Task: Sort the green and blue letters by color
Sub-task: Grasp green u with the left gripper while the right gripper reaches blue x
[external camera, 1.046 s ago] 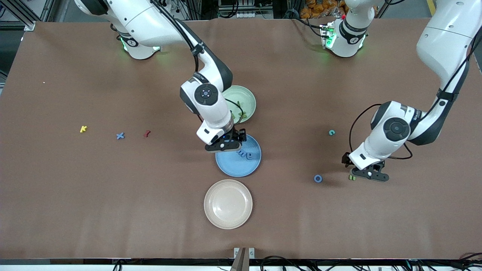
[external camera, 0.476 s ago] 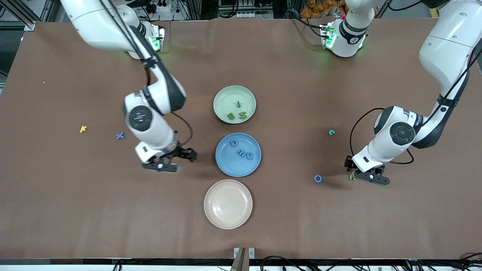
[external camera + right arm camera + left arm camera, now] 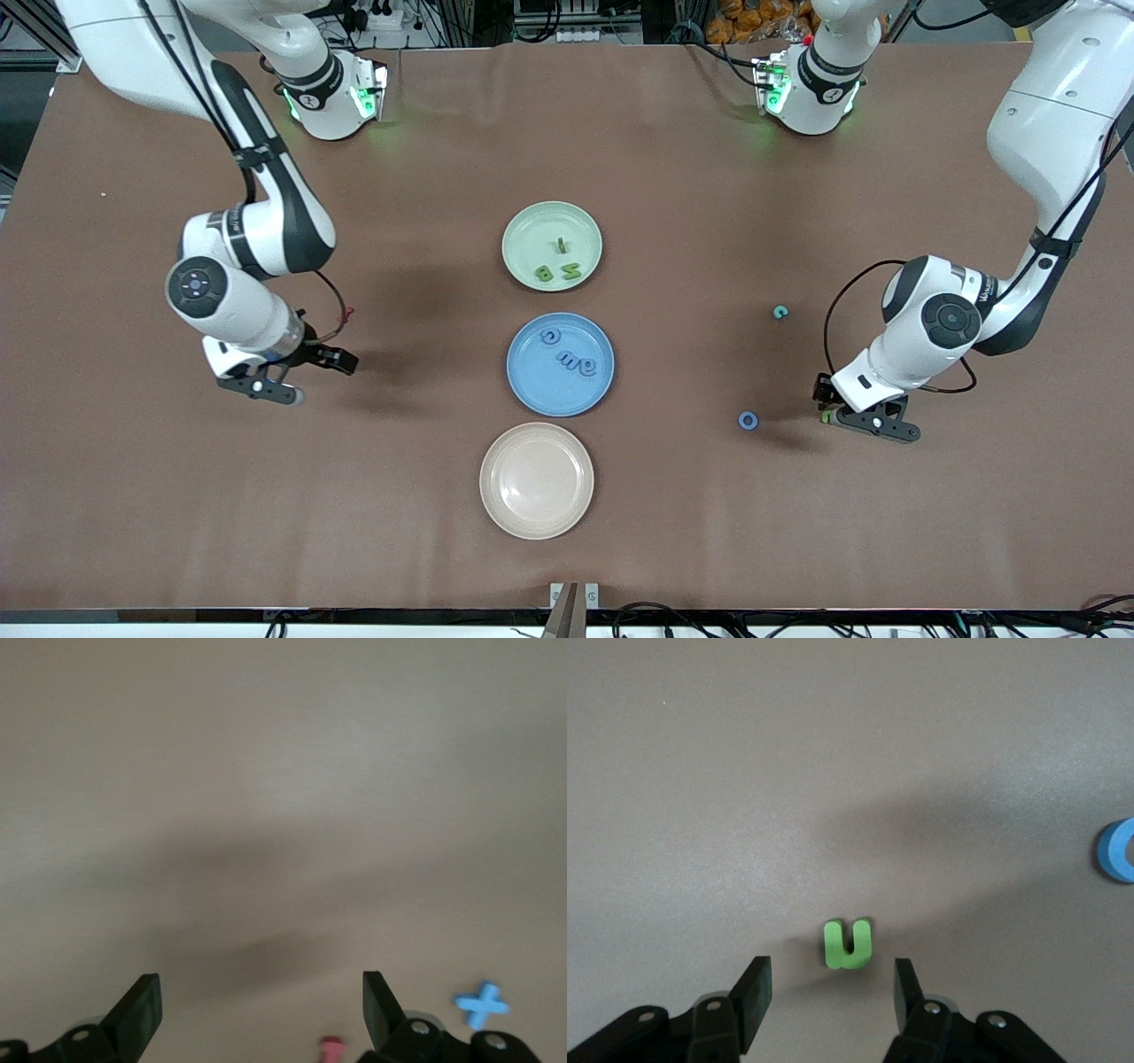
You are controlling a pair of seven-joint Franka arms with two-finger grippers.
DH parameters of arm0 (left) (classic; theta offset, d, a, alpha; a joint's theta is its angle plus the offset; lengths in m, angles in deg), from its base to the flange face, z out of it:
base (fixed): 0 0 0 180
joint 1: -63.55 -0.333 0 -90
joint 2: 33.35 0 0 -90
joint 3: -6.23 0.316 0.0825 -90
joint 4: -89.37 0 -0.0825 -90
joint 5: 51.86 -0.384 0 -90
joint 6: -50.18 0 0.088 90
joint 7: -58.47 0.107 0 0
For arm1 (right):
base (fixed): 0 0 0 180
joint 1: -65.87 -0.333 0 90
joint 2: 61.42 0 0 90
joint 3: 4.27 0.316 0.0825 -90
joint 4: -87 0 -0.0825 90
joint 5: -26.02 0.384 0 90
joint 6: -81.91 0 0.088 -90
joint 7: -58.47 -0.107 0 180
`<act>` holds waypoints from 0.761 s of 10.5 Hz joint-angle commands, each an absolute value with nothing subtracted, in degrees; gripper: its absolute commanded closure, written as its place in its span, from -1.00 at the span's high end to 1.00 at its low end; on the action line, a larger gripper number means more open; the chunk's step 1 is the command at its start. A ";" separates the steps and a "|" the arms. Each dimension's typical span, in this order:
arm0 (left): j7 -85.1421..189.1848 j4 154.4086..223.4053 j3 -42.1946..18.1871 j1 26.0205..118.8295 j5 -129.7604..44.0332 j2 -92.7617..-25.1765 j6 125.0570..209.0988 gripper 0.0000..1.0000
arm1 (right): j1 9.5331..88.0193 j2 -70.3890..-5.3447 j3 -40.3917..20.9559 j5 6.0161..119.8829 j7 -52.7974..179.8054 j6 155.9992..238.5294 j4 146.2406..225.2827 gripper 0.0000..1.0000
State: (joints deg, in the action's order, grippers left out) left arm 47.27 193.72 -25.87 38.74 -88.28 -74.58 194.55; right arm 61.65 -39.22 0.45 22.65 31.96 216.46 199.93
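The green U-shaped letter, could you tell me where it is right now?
The green U-shaped letter lies on the table toward the left arm's end, beside the blue ring letter, just ahead of the left gripper's open fingers.

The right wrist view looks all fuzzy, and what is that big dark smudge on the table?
In the right wrist view the table is softly blurred, and the dark smudge is a shadow. The blue X letter looks slightly soft. In the left wrist view the green U letter is sharp. The front view is evenly lit, with soft shadows by the arms.
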 commanded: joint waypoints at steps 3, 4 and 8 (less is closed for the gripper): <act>49.24 190.53 -26.29 38.85 -86.04 -77.64 194.76 0.28 | 67.45 -44.27 0.48 22.06 13.81 218.84 207.94 1.00; 49.16 190.45 -26.20 38.94 -86.13 -77.99 194.76 0.26 | 67.72 -44.45 0.39 22.06 5.21 219.36 208.20 1.00; 49.16 190.53 -26.20 38.94 -86.04 -78.52 194.67 0.13 | 72.28 -47.95 0.39 22.06 -8.50 222.86 214.41 1.00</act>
